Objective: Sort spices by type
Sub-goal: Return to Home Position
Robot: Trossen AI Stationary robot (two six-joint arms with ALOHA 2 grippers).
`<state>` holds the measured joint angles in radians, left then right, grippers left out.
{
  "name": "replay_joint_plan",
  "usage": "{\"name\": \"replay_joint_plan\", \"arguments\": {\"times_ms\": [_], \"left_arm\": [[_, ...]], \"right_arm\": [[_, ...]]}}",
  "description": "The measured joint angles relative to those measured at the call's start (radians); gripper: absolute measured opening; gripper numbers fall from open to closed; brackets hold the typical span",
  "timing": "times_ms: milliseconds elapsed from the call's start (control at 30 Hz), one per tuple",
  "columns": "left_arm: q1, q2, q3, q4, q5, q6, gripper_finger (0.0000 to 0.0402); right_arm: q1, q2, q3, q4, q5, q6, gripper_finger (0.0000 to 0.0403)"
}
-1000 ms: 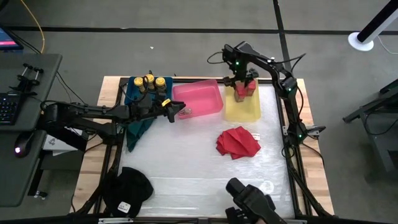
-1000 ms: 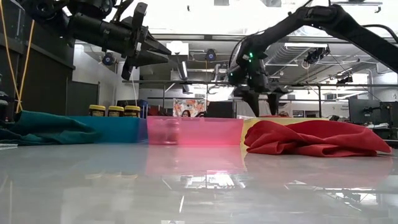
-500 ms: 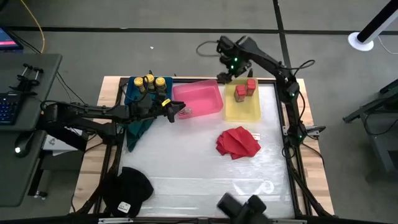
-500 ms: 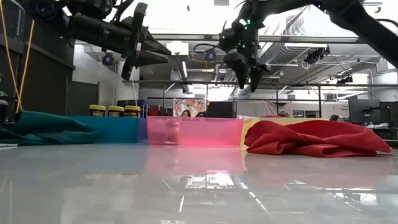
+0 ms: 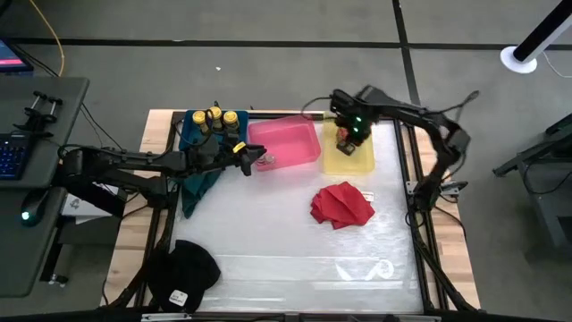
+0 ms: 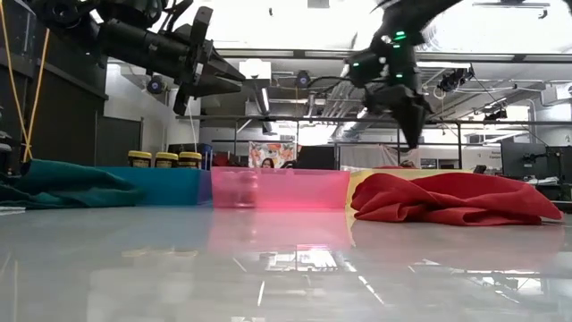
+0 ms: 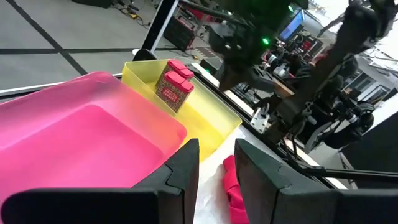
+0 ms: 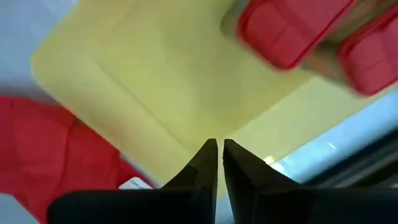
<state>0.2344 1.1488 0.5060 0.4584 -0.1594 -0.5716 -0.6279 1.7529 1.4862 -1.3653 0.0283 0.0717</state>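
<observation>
Now my right gripper (image 8: pixel 219 144) hangs over the yellow bin's (image 8: pixel 124 81) red tins (image 8: pixel 286 28), fingers pressed together, empty; my left gripper (image 7: pixel 214 155) waits spread by the pink bin (image 7: pixel 74 137).

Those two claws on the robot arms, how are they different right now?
The left gripper has its fingers apart, open; the right gripper has its fingers shut together. The left gripper hangs by a corner of the pink bin, the right gripper over the yellow bin, where two red tins stand. In the low view the left gripper points mostly sideways, the right gripper more downward. Both hold nothing, up in the air.
</observation>
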Motion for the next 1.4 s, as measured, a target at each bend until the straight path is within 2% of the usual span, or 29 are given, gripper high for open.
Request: {"name": "replay_joint_plan", "arguments": {"times_ms": [167,267,433,533,700,900,1000,1100,1267,1400], "left_arm": [[0.001,0.000,0.000,0.001,0.000,0.054,0.0090],[0.001,0.000,0.000,0.002,-0.001,0.077,0.0090],[0.001,0.000,0.000,0.003,-0.001,0.079,0.0089],[0.001,0.000,0.000,0.002,-0.001,0.074,0.0089],[0.001,0.000,0.000,0.002,-0.001,0.039,0.0089],[0.001,0.000,0.000,0.001,-0.001,0.026,0.0089],[0.001,0.000,0.000,0.001,-0.001,0.026,0.0089],[0.001,0.000,0.000,0.001,-0.001,0.026,0.0089],[0.001,0.000,0.000,0.001,-0.001,0.026,0.0089],[0.001,0.000,0.000,-0.002,-0.001,0.026,0.0089]], "right_arm": [[0.013,-0.167,-0.245,0.193,-0.063,0.006,0.0003],[0.034,-0.211,-0.321,0.292,-0.063,-0.031,0.0007],[0.052,-0.192,-0.337,0.339,-0.057,-0.160,0.0002],[0.048,-0.159,-0.337,0.370,0.001,-0.159,0.0001],[0.036,-0.112,-0.337,0.456,0.031,-0.192,0.0001],[0.037,-0.103,-0.337,0.493,0.146,-0.231,0.0001],[0.035,-0.103,-0.336,0.519,0.154,-0.230,0.0000],[0.032,-0.103,-0.336,0.566,0.152,-0.197,0.0000],[-0.002,-0.103,-0.335,0.630,0.153,-0.053,0.0000],[-0.030,-0.103,-0.335,0.653,0.183,-0.017,0.0000]]}}
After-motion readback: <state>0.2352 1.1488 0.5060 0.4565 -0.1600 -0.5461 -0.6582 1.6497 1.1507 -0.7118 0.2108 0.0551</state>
